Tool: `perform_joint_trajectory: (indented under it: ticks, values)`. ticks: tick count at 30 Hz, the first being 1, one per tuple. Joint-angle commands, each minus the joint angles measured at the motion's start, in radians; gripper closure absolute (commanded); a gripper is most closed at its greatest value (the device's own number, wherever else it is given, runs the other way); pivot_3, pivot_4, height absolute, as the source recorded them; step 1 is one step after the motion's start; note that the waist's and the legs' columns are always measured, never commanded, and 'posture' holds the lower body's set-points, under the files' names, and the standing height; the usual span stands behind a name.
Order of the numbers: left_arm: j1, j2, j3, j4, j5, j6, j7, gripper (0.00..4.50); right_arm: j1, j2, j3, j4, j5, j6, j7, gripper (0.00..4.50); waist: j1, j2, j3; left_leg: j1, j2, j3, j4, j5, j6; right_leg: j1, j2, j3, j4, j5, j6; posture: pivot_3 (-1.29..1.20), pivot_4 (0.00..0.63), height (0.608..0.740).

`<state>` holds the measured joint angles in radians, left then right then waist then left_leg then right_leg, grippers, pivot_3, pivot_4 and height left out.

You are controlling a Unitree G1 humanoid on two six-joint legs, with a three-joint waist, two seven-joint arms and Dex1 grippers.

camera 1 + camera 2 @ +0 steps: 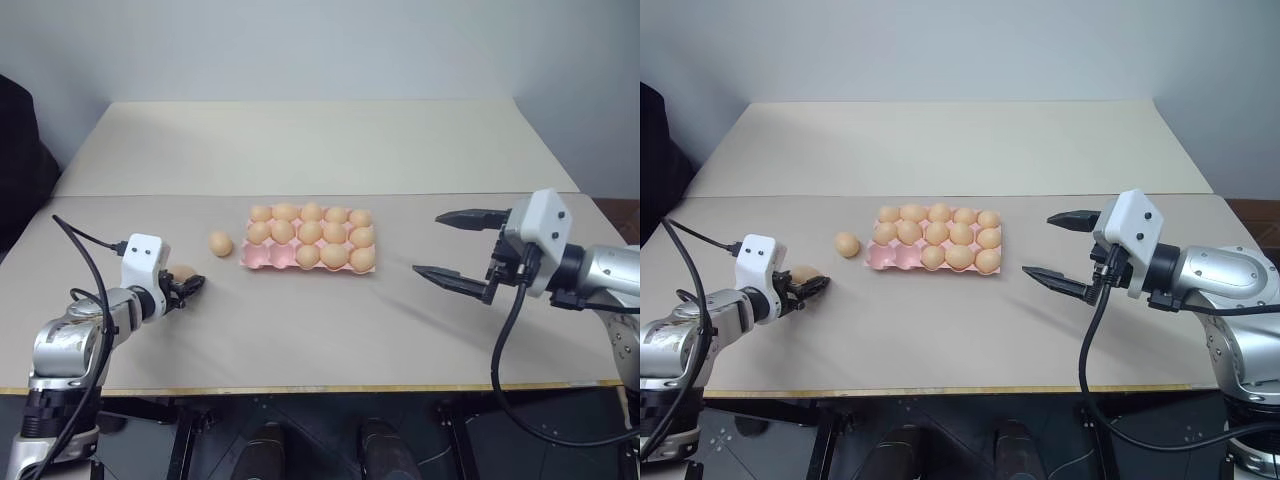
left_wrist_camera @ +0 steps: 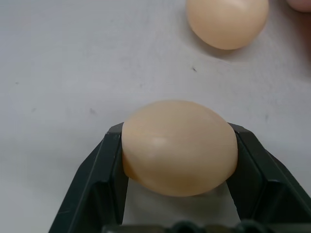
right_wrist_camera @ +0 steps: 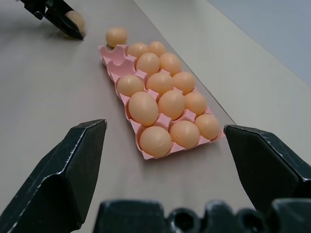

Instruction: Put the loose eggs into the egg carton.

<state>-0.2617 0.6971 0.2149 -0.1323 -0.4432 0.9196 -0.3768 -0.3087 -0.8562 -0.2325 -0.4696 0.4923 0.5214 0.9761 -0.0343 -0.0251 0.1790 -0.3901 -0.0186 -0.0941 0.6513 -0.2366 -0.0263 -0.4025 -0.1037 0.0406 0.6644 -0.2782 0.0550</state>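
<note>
From my left eye, my left gripper (image 1: pixel 188 287) sits low on the table (image 1: pixel 330 330), its jaws closed around one loose egg (image 1: pixel 183 273). A second egg (image 1: pixel 221 243) lies between that one and the carton (image 1: pixel 262 259), just off the carton's left end. The carton lies to the right of my left gripper and a little farther from me, so the held egg has to travel that way; the two bare cups I can make out are in the near row at that same left end, which makes my left arm the nearer one for this job. My right gripper (image 1: pixel 458 250) hangs wide open and empty, well off the carton's right end. The right eye shows the same layout. In my left wrist view the egg's long axis runs across from one finger (image 2: pixel 104 170) to the other, both pressed against its ends, with the second egg beyond on the bare table. My right wrist view looks between spread fingers down the carton's length, most cups filled, toward the far end's bare cups and the left gripper past them.
</note>
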Motion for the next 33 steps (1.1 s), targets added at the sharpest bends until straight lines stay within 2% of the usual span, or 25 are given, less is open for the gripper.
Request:
perform_joint_trajectory:
  ticks: [1,4,8,14,20,26,30,33]
  values:
    - [0.006,0.037,0.039,-0.066,-0.006,-0.065,-0.068,2.05,0.002,-0.014,-0.041,-0.038,0.017,-0.025,-0.016,0.0,0.0,0.0,0.0,0.0,0.0,0.0,0.0,0.0,0.0,0.0,0.0,0.0,0.0,0.0,0.0,0.0,0.15,0.74]
    - [-0.016,0.044,0.051,-0.123,-0.041,-0.109,-0.136,2.05,0.004,-0.01,-0.035,-0.034,0.011,-0.03,-0.023,0.0,0.002,0.0,0.0,-0.001,0.0,0.0,0.0,0.0,0.0,0.0,0.0,0.0,0.0,0.0,0.0,0.0,0.15,0.74]
    - [-0.09,0.005,-0.034,-0.175,-0.062,-0.165,-0.213,2.05,-0.012,0.006,-0.002,-0.026,-0.004,-0.038,-0.045,0.0,0.012,0.0,0.0,-0.001,0.0,0.0,0.001,0.0,0.0,0.0,0.0,0.0,0.0,0.0,0.0,0.0,0.15,0.74]
    - [-0.207,-0.095,-0.191,-0.101,-0.011,-0.206,-0.236,2.05,-0.02,0.011,0.028,-0.044,-0.009,-0.052,-0.066,0.0,0.02,0.0,0.0,-0.002,-0.001,0.0,0.003,0.0,0.0,0.001,-0.001,-0.001,0.0,0.0,0.0,0.0,0.15,0.74]
    - [-0.272,-0.165,-0.264,-0.026,0.041,-0.223,-0.23,2.05,-0.004,0.013,0.019,-0.071,0.001,-0.042,-0.1,0.0,0.014,0.0,0.0,-0.004,-0.001,0.0,0.008,0.0,0.0,0.0,0.0,-0.001,0.0,0.0,0.0,0.0,0.15,0.74]
    - [-0.297,-0.167,-0.268,-0.018,0.049,-0.197,-0.249,0.13,0.01,0.011,0.008,-0.089,0.01,-0.033,-0.121,0.0,0.016,0.0,0.0,-0.004,-0.001,0.0,0.008,0.0,0.0,0.0,0.0,-0.001,0.0,0.0,0.001,0.0,0.15,0.74]
    - [-0.288,-0.133,-0.216,-0.047,0.05,-0.211,-0.248,0.03,0.017,0.01,0.003,-0.088,0.013,-0.036,-0.129,0.0,0.015,0.0,0.0,-0.005,-0.001,0.0,0.008,0.0,0.0,0.0,0.0,-0.001,0.0,0.0,0.001,0.0,0.15,0.74]
    - [-0.269,-0.09,-0.122,-0.092,0.004,-0.213,-0.268,0.03,0.021,0.01,0.0,-0.086,0.016,-0.038,-0.128,0.0,0.015,0.0,0.0,-0.005,-0.001,0.0,0.008,0.0,0.0,0.0,0.0,-0.001,0.0,0.0,0.001,0.0,0.15,0.74]
